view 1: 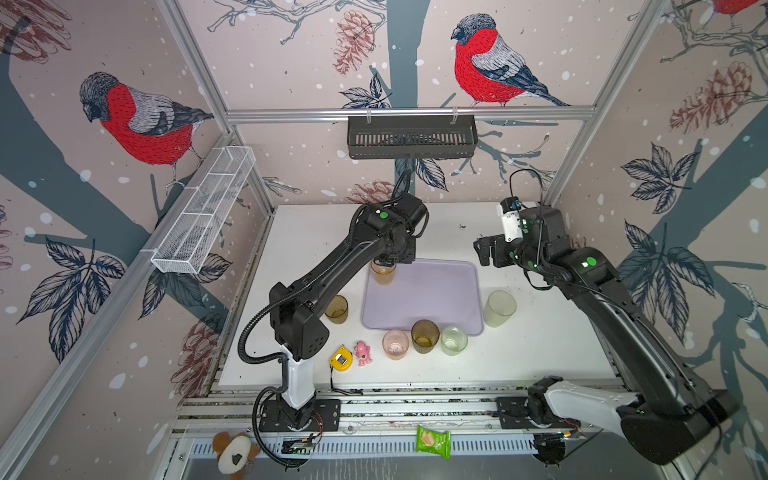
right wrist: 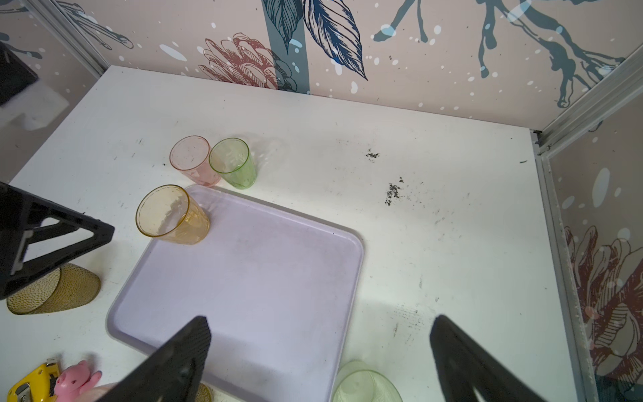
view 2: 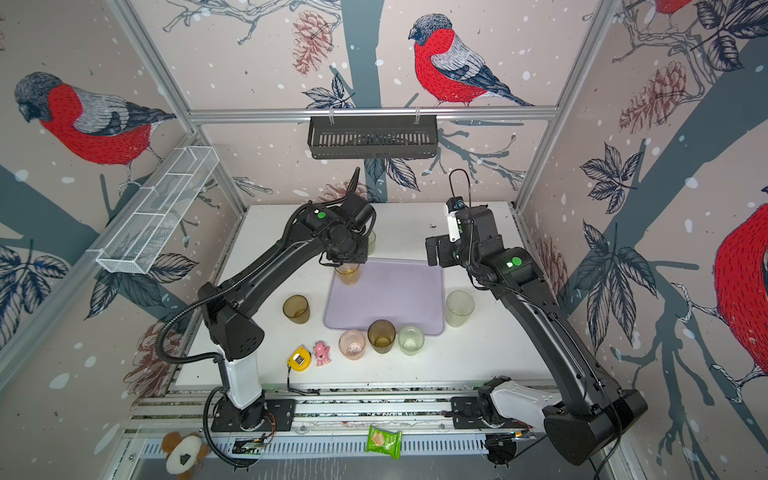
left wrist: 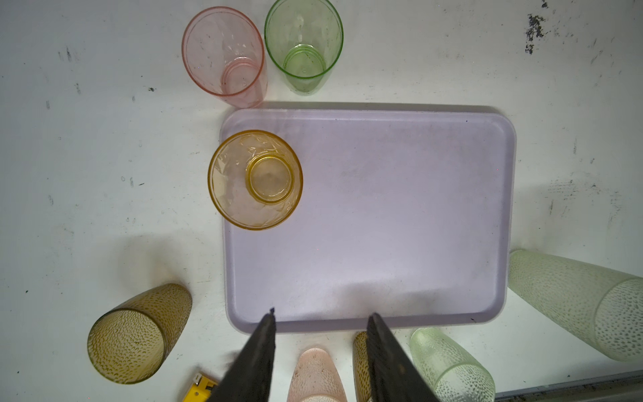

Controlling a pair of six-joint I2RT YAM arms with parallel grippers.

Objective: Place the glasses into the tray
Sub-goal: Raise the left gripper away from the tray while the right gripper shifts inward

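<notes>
- Jaws of the left gripper (left wrist: pixel 323 315) spread, empty; amber glass (left wrist: pixel 255 179) stands in the tray (left wrist: pixel 382 209) corner: best rise straight, clearing its rim.
- The right gripper (right wrist: pixel 320 322): jaws wide, empty.

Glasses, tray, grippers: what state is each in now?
amber glass, upright in tray corner, ungripped
tray, holds only that glass
brown glasses, upright, off tray
pink glasses, upright, off tray
green glasses, upright, off tray
frosted glass, upright, off tray
left gripper, open, empty
right gripper, open, empty

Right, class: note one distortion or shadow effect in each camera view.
Both top views: wide-angle stretch toward the corners. Left wrist view: the frosted glass splays outward, soft shadow on the tray. Right wrist view: the amber glass looks tilted.
</notes>
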